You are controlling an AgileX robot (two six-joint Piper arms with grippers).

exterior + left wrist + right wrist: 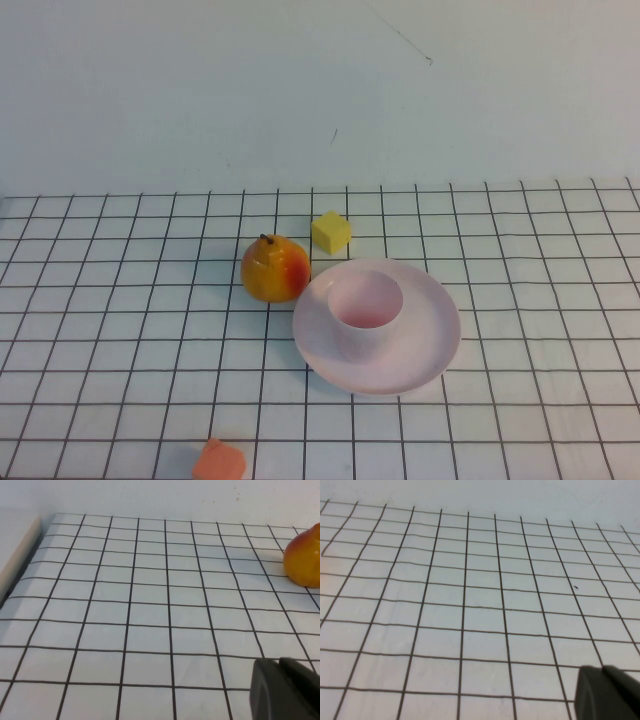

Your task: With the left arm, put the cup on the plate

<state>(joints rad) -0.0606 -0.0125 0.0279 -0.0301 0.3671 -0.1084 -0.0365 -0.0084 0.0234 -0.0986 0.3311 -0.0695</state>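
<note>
Gridded table point(120, 330): left pincer point(285, 690), right pincer point(607, 692) hover low.

pear point(274, 269) and cube point(331, 232) beside plate point(430, 345)

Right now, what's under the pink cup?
The cup stands upright on the plate. The plate's middle is hidden beneath it. The left gripper and right gripper are away over bare grid cloth.

Neither arm appears in the high view. The left pincer point(287, 690) shows only as a dark corner piece in its wrist view, low over the bench point(150, 605). The right pincer point(610, 692) likewise shows as a dark edge above the bench grid.
</note>
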